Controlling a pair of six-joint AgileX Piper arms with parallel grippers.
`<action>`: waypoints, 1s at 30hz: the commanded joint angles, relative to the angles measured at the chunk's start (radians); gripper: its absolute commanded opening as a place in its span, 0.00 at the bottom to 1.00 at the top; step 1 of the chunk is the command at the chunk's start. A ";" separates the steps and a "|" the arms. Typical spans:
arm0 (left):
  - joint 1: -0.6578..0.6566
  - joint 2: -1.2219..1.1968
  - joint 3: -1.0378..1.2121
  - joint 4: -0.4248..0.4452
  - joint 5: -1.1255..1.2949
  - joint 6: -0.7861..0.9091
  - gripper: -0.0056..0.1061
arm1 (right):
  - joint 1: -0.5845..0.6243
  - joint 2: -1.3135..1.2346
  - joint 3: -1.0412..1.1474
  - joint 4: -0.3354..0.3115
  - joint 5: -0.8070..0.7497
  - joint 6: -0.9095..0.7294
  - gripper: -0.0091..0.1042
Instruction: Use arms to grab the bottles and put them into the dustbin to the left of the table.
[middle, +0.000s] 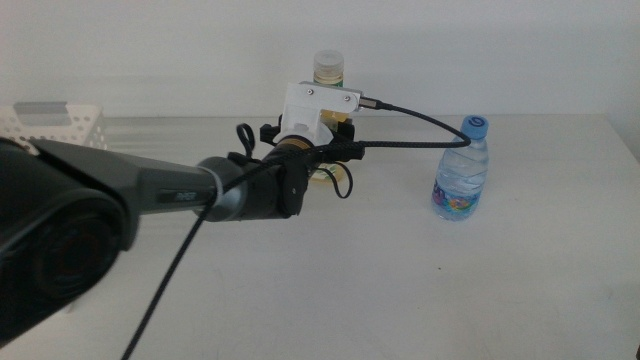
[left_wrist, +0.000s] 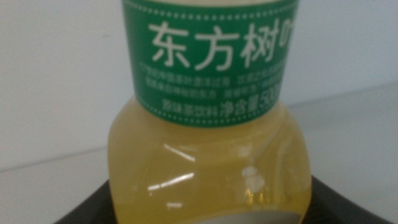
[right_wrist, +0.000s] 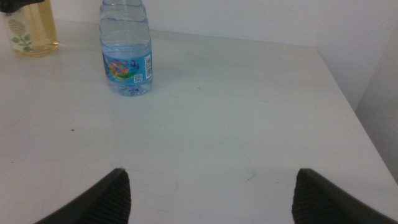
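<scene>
While your left gripper (middle: 335, 135) at twelve o'clock on the tabletop (middle: 400, 280) brackets the tea bottle (left_wrist: 208, 124), I cannot tell if its fingers have clenched; lift early and it topples. Right gripper (right_wrist: 211, 193) waits, released.

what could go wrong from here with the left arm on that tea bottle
The left pincer sits low around the yellow tea bottle, and whether it is clamped is unclear; gripped that low, the tall bottle could tip on lifting. The arm's cable runs right by the water bottle and might knock it over as the arm swings to the dustbin. The right pincer waits open, well clear.
</scene>
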 joint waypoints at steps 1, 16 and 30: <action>-0.001 -0.139 0.001 -0.011 -0.071 0.050 0.01 | -0.005 -0.028 -0.007 0.000 -0.073 -0.015 0.68; 0.000 -0.554 0.314 -0.016 0.008 0.071 0.01 | -0.005 -0.028 -0.007 0.000 -0.073 -0.015 0.68; 0.000 -0.827 0.357 -0.076 0.292 0.171 0.01 | -0.005 -0.028 -0.007 0.000 -0.073 -0.015 0.68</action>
